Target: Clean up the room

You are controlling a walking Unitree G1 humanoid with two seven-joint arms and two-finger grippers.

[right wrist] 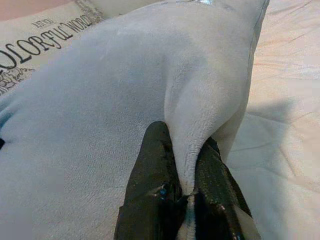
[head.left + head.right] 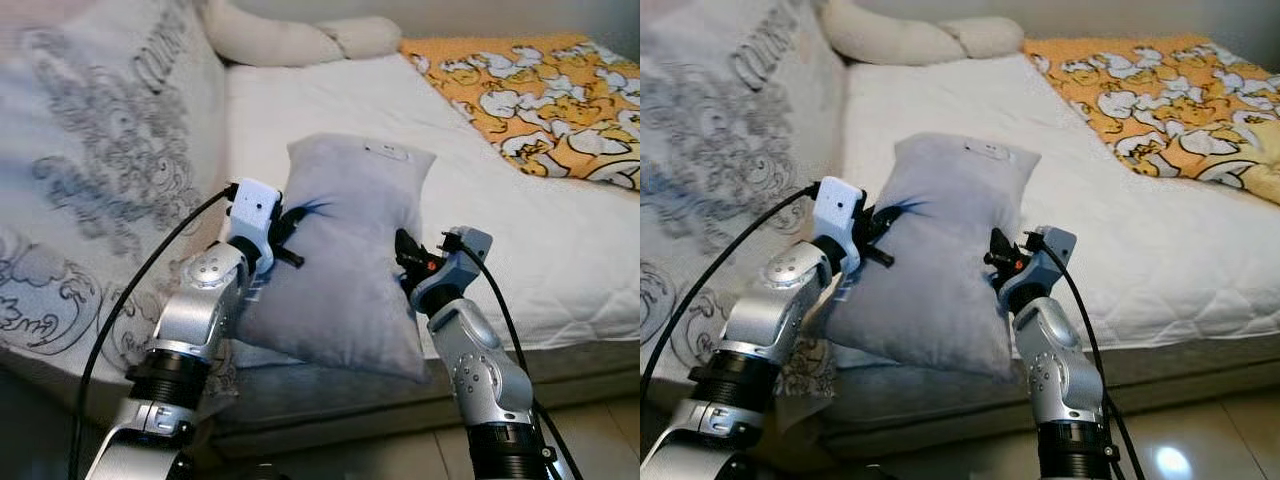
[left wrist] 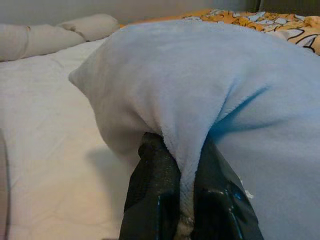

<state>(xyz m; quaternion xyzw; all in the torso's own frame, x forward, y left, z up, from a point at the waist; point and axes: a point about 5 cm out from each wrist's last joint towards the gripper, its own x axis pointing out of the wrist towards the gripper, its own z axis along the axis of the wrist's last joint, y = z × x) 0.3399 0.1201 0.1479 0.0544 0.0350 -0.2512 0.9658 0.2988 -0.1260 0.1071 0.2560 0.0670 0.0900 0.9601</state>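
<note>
Grey pillow [image 2: 345, 265] is off the bed, hanging over the near edge of the mattress [image 2: 540, 230] between my arms. Left claw [image 3: 182, 200] pinches a fold on its left side; right claw [image 1: 185, 192] pinches a fold on its right side. Pickup done; placing still left. Orange blanket [image 2: 540, 95] lies rumpled, untouched.

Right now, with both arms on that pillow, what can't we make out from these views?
- Underside of the grey pillow: it faces away in both eye views.
- Bed edge behind the pillow: covered by the pillow.
- Left gripper fingers: tips buried in a pinched fold in the left wrist view.
- Right gripper: the same in its wrist view.
- Orange blanket: cut off by the edge.
</note>
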